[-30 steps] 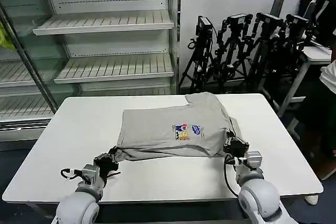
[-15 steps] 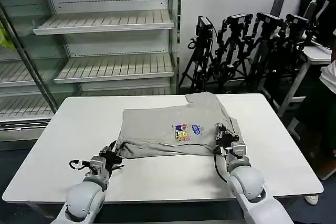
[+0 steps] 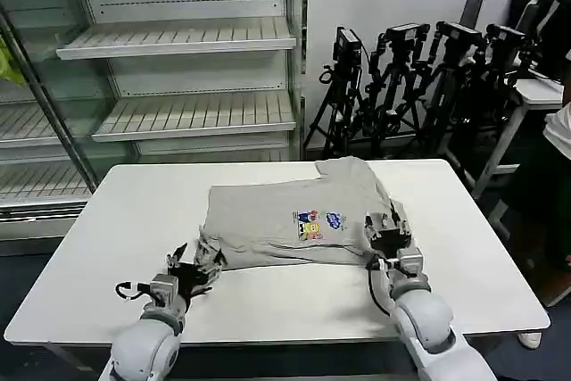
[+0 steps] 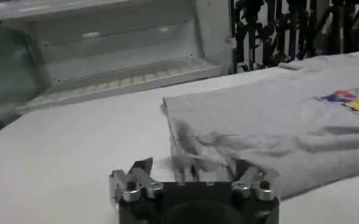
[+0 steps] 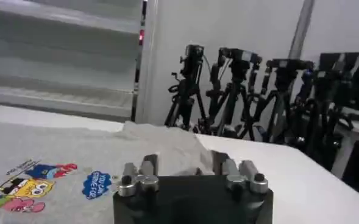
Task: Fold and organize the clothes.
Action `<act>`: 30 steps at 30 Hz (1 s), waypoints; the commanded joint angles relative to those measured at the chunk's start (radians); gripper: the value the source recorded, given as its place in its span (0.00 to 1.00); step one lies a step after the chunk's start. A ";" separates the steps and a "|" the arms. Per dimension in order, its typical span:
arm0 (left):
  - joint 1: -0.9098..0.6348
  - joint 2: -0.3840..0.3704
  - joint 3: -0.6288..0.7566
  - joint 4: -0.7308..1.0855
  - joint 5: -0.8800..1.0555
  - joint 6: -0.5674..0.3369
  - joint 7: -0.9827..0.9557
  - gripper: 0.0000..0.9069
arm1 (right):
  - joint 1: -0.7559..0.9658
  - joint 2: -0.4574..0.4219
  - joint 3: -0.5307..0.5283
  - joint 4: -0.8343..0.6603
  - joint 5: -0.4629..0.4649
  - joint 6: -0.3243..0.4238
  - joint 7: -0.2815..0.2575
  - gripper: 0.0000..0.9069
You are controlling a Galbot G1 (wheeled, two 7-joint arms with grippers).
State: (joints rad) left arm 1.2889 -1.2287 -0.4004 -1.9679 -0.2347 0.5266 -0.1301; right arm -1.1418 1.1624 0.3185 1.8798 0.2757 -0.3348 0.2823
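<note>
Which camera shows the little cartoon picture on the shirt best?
The right wrist view: the cartoon print sits close and large on the grey T-shirt, so its colours and lettering stand out. The head view shows the whole print, but small. The left wrist view catches just part of it at the picture's edge.

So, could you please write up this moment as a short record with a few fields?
surface: white table
garment: grey T-shirt, partly folded, print facing up
print: cartoon print on the chest, toward the robot's right
left gripper: open, at the shirt's near left corner, cloth between the fingers
right gripper: open, over the shirt's near right edge
backdrop: bare shelving unit behind the table, tripods beside it
</note>
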 commanded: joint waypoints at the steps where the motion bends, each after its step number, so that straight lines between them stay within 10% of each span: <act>1: 0.091 -0.022 -0.013 -0.058 -0.001 -0.002 0.000 1.00 | -0.097 -0.007 0.049 0.030 0.062 -0.055 0.008 1.00; 5: 0.061 -0.026 -0.012 -0.018 -0.019 -0.001 -0.006 1.00 | -0.070 -0.002 0.047 -0.026 0.126 -0.129 0.014 1.00; 7: 0.046 -0.026 -0.012 -0.003 -0.023 -0.002 -0.009 0.31 | -0.064 -0.002 0.046 -0.037 0.152 -0.147 0.012 1.00; 8: 0.040 -0.024 -0.012 0.008 -0.025 -0.002 -0.010 0.16 | -0.061 -0.003 0.046 -0.046 0.182 -0.164 0.014 0.81; 9: 0.035 -0.023 -0.013 0.013 -0.026 -0.004 -0.010 0.02 | -0.060 -0.004 0.045 -0.051 0.195 -0.172 0.012 0.33; 11: 0.030 -0.019 -0.014 0.022 -0.026 -0.013 -0.010 0.02 | -0.062 -0.007 0.043 -0.057 0.219 -0.180 0.007 0.00; 30: 0.061 -0.018 -0.014 -0.008 -0.032 -0.028 0.000 0.02 | -0.105 -0.035 0.057 0.025 0.231 -0.173 0.017 0.00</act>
State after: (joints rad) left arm 1.3381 -1.2449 -0.4138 -1.9646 -0.2667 0.4978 -0.1300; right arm -1.2283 1.1369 0.3744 1.8697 0.4808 -0.4850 0.2955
